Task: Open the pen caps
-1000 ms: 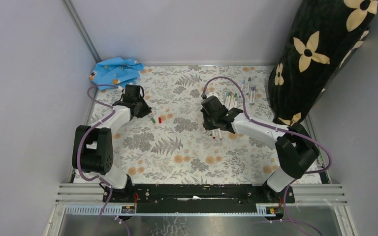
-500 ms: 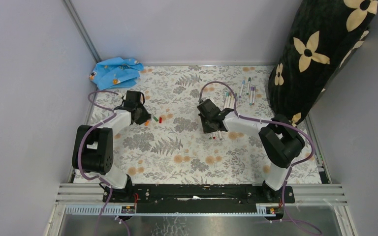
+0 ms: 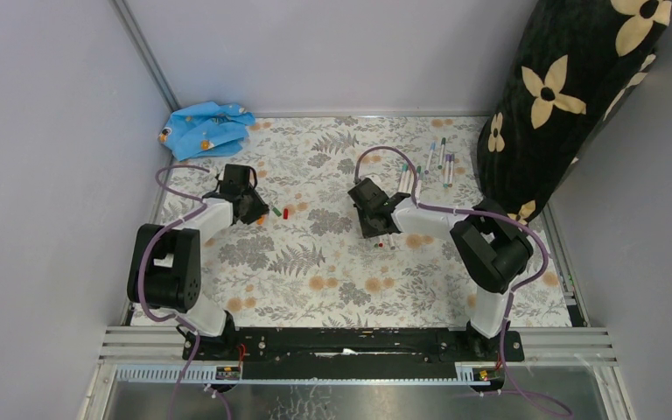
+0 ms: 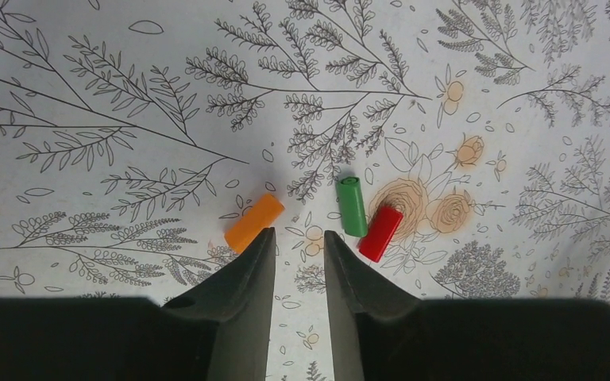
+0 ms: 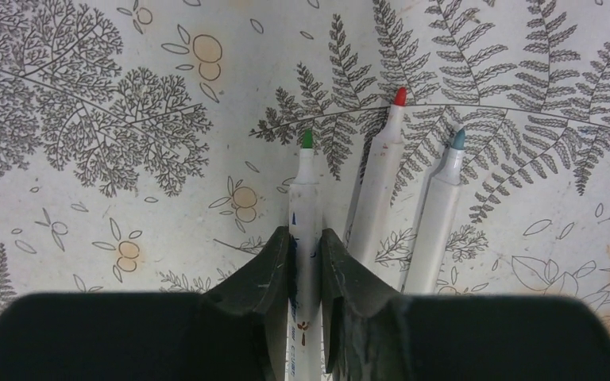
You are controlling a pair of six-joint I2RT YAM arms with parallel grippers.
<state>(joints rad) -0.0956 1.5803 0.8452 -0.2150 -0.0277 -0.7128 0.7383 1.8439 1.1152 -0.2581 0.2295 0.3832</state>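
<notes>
In the left wrist view my left gripper (image 4: 299, 234) is open and empty, low over the cloth. An orange cap (image 4: 254, 222) lies just off its left fingertip. A green cap (image 4: 352, 205) and a red cap (image 4: 380, 232) lie just off its right one. My right gripper (image 5: 306, 234) is shut on a white pen with a bare green tip (image 5: 306, 190). Beside it lie a red-tipped pen (image 5: 381, 182) and a blue-tipped pen (image 5: 441, 198), both uncapped. From above, the left gripper (image 3: 252, 208) is by the caps (image 3: 274, 212) and the right gripper (image 3: 376, 223) is mid-table.
Several more pens (image 3: 427, 164) lie at the back right. A blue cloth (image 3: 206, 127) is bunched in the back left corner. A tall black flowered cushion (image 3: 569, 96) stands at the right. Grey walls close in the floral tablecloth (image 3: 315, 280).
The orange cap now lies on the table by the left gripper, which shifted slightly. The right gripper has moved down with the green-tipped pen, beside the two uncapped pens.
</notes>
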